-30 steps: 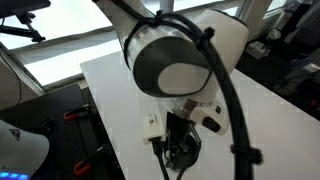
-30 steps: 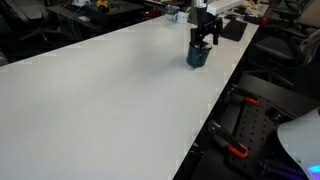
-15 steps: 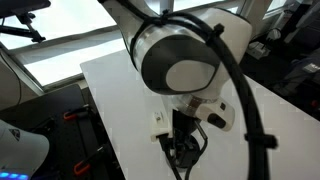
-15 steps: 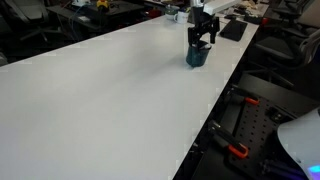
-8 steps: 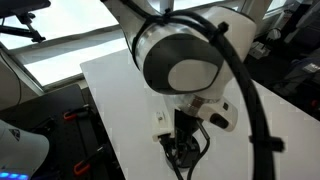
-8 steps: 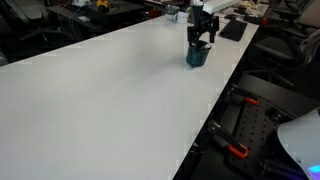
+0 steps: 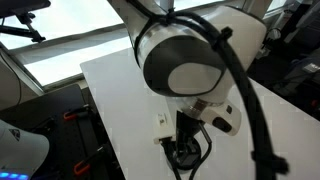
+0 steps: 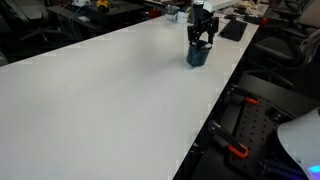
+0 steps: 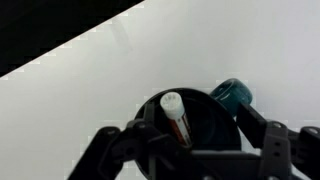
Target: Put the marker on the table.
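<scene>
The marker [image 9: 174, 115] has a whitish end and a red body and stands tilted inside the dark round cup [image 9: 210, 125], which has a teal handle [image 9: 233, 93]. The cup [image 8: 197, 56] sits on the white table [image 8: 100, 95] near its far corner. My gripper [image 9: 192, 122] hangs right over the cup's mouth, its fingers spread apart on either side of the marker, not closed on it. In an exterior view the gripper [image 8: 201, 33] is just above the cup. In an exterior view the arm's big joint [image 7: 185, 70] shows above the cup; the gripper [image 7: 186, 152] shows below it.
The table's edge [image 8: 215, 110] runs close beside the cup, with dark equipment and red clamps [image 8: 238, 152] on a black bench beyond. A dark flat object [image 8: 234, 30] lies at the table's far corner. Chairs and clutter stand behind the table.
The arm's joint has shifted slightly in an exterior view. The gripper stays over the cup and the marker has not left the cup.
</scene>
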Motion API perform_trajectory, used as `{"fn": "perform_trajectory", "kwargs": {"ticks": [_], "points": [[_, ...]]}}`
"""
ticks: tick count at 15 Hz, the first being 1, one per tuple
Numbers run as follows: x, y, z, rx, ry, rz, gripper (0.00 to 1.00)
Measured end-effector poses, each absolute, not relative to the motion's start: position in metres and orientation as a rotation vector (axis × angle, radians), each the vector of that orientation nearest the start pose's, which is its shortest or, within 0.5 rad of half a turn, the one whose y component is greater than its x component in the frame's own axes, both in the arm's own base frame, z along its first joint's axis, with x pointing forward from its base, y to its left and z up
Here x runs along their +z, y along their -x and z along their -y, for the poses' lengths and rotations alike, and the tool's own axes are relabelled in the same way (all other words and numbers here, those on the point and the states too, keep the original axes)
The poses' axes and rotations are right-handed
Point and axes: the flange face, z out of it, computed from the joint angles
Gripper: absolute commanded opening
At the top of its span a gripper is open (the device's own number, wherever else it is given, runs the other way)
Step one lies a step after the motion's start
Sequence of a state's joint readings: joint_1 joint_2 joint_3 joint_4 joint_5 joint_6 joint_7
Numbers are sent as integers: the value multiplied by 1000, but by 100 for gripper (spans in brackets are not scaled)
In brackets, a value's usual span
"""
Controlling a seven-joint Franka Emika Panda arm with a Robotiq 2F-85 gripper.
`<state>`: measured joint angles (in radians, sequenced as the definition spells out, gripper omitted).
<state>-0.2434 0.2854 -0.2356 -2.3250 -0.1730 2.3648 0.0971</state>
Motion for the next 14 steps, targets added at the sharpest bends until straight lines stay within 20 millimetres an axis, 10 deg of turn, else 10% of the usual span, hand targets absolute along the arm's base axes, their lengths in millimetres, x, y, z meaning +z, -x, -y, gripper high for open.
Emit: {"fn": "perform_trajectory", "kwargs": {"ticks": [7,10,14], "points": [[208,-439,238,416,3156,-696,100],[211,-440,239,403,3158,-697,74],[213,-441,239,398,3158,-700,71]]}}
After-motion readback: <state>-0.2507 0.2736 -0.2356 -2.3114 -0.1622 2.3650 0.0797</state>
